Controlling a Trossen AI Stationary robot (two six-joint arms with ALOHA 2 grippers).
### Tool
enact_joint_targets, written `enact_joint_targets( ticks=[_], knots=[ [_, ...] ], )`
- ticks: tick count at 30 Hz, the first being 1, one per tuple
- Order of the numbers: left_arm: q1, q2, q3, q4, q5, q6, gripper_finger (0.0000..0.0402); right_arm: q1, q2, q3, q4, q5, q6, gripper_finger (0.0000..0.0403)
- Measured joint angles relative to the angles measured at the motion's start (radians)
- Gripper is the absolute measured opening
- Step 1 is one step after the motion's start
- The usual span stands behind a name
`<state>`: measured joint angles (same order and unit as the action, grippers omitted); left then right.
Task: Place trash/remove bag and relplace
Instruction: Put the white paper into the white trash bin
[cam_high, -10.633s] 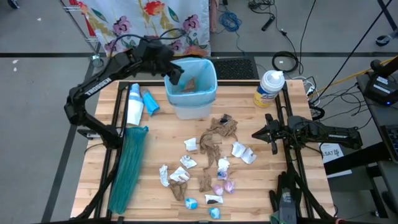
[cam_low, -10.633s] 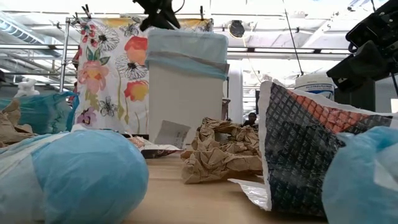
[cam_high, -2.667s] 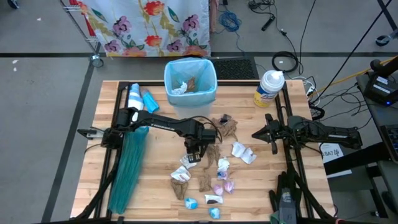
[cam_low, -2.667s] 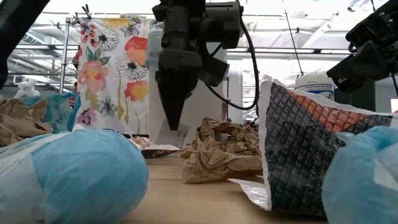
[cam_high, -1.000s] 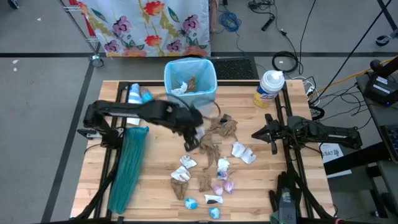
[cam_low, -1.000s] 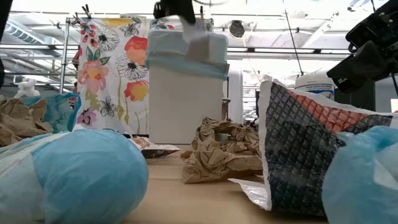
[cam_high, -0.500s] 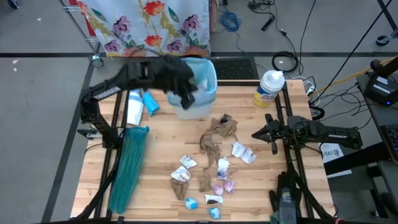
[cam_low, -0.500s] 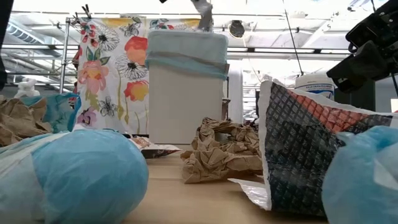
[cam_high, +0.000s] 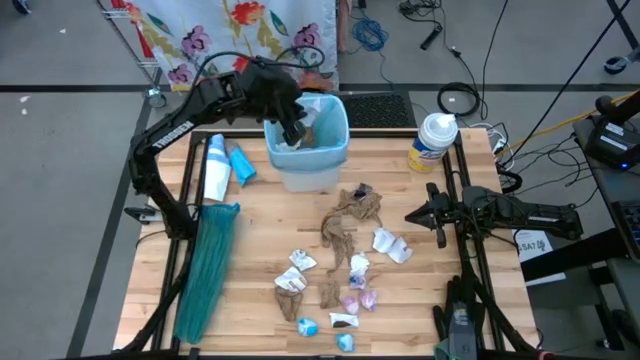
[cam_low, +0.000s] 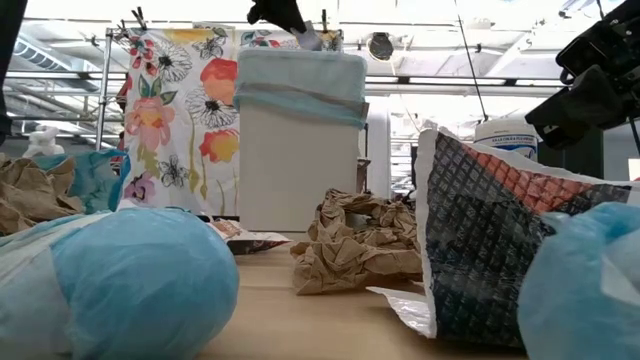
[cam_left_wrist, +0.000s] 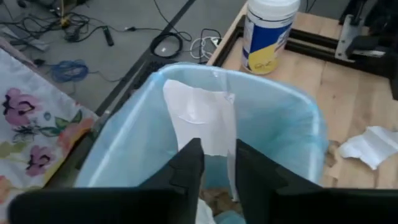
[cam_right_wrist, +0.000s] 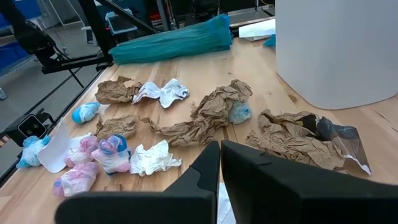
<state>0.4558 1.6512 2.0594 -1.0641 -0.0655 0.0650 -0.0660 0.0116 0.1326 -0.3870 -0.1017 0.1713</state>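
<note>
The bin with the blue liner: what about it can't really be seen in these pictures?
- Bin's contents: high view, the left gripper covers part of the opening.
- Bin's bottom: left wrist view, the white paper and the fingers hide it.
- Liner's inside: low view looks level, showing only outer walls.
- Whether the paper is gripped or released: unclear.

both arms are built of dark, near-black segments with rounded joint housings. the left arm (cam_high: 185, 120) carries white lettering along its long link, and a thin black cable loops in an arc over its wrist end. the right arm (cam_high: 520, 213) shows angular black plates and small bracket-like prongs near its front end. seen from the wrists, the left gripper (cam_left_wrist: 214, 163) and right gripper (cam_right_wrist: 219, 163) each have two flat, matte black fingers with squared, chamfered edges and smooth faces, no visible screws or markings on them.
</note>
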Motion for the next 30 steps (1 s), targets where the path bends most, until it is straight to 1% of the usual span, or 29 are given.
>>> enact_joint_targets(
  ticks=[4,7,16,20,26,30],
  knots=[
    [0.020,0.000,0.000,-0.004,-0.005,0.029,0.0128,0.000,0.000,0.000,0.000,0.000,0.000,0.0009],
    [0.029,0.000,0.000,-0.009,-0.006,0.030,0.0139,0.000,0.000,0.000,0.000,0.000,0.000,0.0009],
    [0.033,0.000,0.000,-0.145,-0.070,0.053,0.0141,0.000,0.000,0.000,0.000,0.000,0.000,0.0009],
    [0.027,0.000,-0.004,-0.158,-0.079,0.042,0.0141,0.000,0.000,0.000,0.000,0.000,0.000,0.0009],
    [-0.002,0.000,-0.005,-0.153,-0.086,-0.035,0.0141,0.000,0.000,0.000,0.000,0.000,0.000,0.0009],
    [-0.035,0.000,-0.005,-0.148,-0.108,-0.129,0.0141,0.000,0.000,0.000,0.000,0.000,0.000,0.0009]
  ],
)
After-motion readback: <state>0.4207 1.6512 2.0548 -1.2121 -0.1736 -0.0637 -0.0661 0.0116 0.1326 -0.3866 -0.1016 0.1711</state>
